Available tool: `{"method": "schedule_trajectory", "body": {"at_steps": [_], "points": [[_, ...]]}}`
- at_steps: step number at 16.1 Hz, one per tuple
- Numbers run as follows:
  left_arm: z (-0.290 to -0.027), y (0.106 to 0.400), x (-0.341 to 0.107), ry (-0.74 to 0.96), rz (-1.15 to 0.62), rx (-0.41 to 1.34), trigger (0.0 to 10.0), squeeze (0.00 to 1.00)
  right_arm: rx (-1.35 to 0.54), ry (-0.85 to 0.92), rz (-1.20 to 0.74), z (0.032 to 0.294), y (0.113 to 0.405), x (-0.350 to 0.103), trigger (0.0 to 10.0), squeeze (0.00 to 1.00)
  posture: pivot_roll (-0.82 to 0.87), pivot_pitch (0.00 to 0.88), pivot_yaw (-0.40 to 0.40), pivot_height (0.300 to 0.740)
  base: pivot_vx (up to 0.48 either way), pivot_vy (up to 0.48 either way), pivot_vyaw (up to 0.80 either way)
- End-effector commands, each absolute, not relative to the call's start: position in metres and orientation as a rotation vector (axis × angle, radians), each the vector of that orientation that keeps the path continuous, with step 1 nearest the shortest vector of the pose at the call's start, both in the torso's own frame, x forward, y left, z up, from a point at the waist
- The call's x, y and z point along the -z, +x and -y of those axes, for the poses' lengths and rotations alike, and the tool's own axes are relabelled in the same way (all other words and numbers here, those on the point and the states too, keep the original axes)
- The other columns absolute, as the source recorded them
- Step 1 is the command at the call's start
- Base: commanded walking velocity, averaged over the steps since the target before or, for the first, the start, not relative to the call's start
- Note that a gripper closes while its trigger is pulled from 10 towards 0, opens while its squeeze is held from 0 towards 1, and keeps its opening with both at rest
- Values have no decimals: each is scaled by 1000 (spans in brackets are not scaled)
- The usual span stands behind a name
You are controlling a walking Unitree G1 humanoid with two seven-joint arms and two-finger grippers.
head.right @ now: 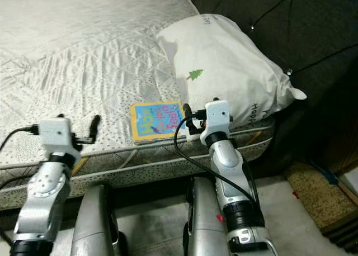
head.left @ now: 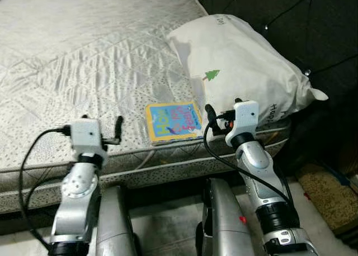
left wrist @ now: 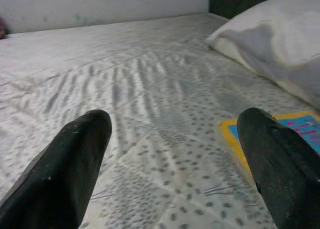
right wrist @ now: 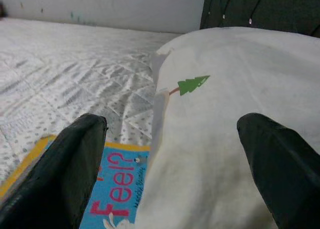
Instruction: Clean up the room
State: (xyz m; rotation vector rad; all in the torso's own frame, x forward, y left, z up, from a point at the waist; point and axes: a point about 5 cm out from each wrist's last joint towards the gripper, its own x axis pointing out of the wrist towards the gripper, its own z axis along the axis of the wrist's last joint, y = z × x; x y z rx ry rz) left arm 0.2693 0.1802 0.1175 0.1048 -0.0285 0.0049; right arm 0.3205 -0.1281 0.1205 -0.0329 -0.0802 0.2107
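**Book lies just inboard of right end effector, at mattress edge**

The book (head.left: pixel 173 122), yellow-bordered w/ blue cover, is seen flat on the mattress (head.left: pixel 84 60), close to its near edge and w/ one side tucked against the pillow (head.left: pixel 240 66). The right end effector (head.left: pixel 211 117) is held at that same edge, fingers released and spread wide, as shown in the right wrist view: one finger (right wrist: pixel 60 179) sits over the book's cover, the other (right wrist: pixel 285 174) over the pillow. So the book is placed directly beside and slightly toward the robot's left of this end effector, nearly touching.

The left end effector (head.left: pixel 118 127) is also released, fingers apart, hovering over bare mattress; the book is seen well off toward its right, approx. between the two arms but much nearer the right one.

The book's long axis appears to run roughly left to right, along the mattress's near edge. Judged: a pickup is best made by the right arm, w/ a short shift inboard and the fingers closed across the short width.
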Motion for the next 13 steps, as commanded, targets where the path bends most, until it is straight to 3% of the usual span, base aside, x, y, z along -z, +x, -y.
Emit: {"method": "schedule_trajectory", "body": {"at_steps": [1,13], "points": [[-176,274,-124,96,55,12,10000,0,-206,-20,124,130,326,-132,10000,0,-7,0,-19,551,0,0,0],[-181,283,-127,54,40,-41,10000,0,-190,32,172,130,333,-145,10000,0,-15,0,2,686,0,0,0]]}}
